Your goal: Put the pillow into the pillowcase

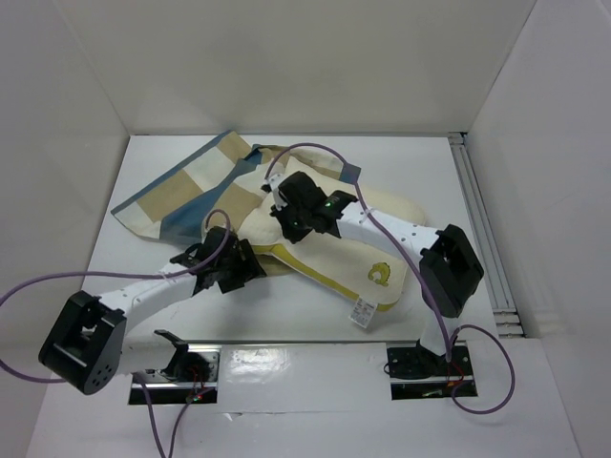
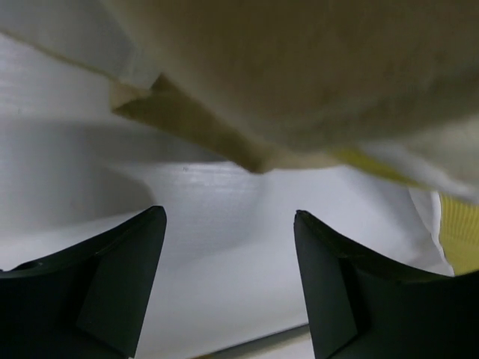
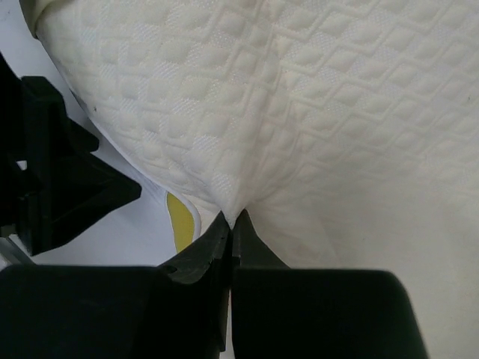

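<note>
pillow (image 1: pixel 329 256), long axis diagonal, emblem (image 1: pixel 380 274) end near-right

Covering part of the blue, tan and cream checked fabric pillowcase (image 1: pixel 177 200) with the soft cream-yellow quilted pillow (image 1: pixel 325 262). Being too small to read: print on the small white tag (image 1: pixel 363 312).
</note>
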You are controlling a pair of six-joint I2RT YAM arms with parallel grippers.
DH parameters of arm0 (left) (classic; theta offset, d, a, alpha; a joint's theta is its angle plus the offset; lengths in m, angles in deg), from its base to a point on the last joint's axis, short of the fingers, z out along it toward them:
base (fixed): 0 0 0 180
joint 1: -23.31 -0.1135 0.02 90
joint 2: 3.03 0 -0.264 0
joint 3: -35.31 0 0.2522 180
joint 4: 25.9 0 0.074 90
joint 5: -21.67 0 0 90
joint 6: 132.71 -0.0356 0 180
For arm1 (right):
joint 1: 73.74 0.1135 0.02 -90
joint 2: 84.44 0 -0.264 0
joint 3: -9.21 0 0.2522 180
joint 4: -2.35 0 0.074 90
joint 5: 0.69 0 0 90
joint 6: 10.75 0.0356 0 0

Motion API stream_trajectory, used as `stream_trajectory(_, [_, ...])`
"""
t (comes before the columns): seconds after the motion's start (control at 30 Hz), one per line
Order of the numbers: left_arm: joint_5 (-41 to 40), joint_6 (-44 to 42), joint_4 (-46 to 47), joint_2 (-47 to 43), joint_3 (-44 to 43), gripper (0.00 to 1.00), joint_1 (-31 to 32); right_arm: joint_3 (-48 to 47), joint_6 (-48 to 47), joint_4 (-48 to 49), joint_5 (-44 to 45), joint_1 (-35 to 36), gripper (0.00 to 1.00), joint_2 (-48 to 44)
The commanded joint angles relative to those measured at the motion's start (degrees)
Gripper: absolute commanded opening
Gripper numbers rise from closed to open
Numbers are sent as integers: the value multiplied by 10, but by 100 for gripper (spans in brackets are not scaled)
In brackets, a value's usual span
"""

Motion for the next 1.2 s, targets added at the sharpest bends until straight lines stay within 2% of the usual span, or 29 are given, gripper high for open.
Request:
stream_trajectory(0.0, [-61, 34, 69, 39, 4, 83, 20, -33, 2, 37, -10, -7, 0, -40])
stream_trajectory(0.23, [-109, 86, 142, 111, -9, 83, 55, -39, -3, 32, -16, -13, 0, -40])
stream_trajectory(0.33, [-125, 99, 164, 128, -9, 71, 69, -44, -3, 32, -21, -18, 0, -40])
stream_trajectory(0.37, [-136, 106, 164, 128, -24, 64, 74, -44, -3, 32, -21, -18, 0, -35])
stream_trajectory(0.4, [-141, 107, 152, 136, -33, 42, 79, -44, -3, 26, -27, -23, 0, -35])
stream_trajectory(0.47, [-149, 107, 117, 141, -52, 3, 85, -49, -3, 26, -27, -23, 0, -35])
stream_trajectory(0.5, [-158, 112, 103, 141, -72, 0, 85, -49, -3, 26, -27, -28, 0, -35])
stream_trajectory(0.6, [-157, 97, 63, 125, -110, 0, 91, -60, 4, 26, -27, -35, 0, -29])
stream_trajectory(0.67, [-132, 56, 63, 108, -129, 0, 91, -99, 9, 1, -20, -42, 0, -21])
stream_trajectory(0.83, [32, -1, 82, 35, -171, 0, 102, -218, 21, -59, -6, -49, 0, -4])
stream_trajectory(0.97, [98, -6, 115, 12, -157, 0, 107, -196, 34, -59, -47, -49, 0, 40])
stream_trajectory(1.17, [136, -6, 122, -37, -98, 0, 119, -104, 74, 10, -86, -49, 0, 117])
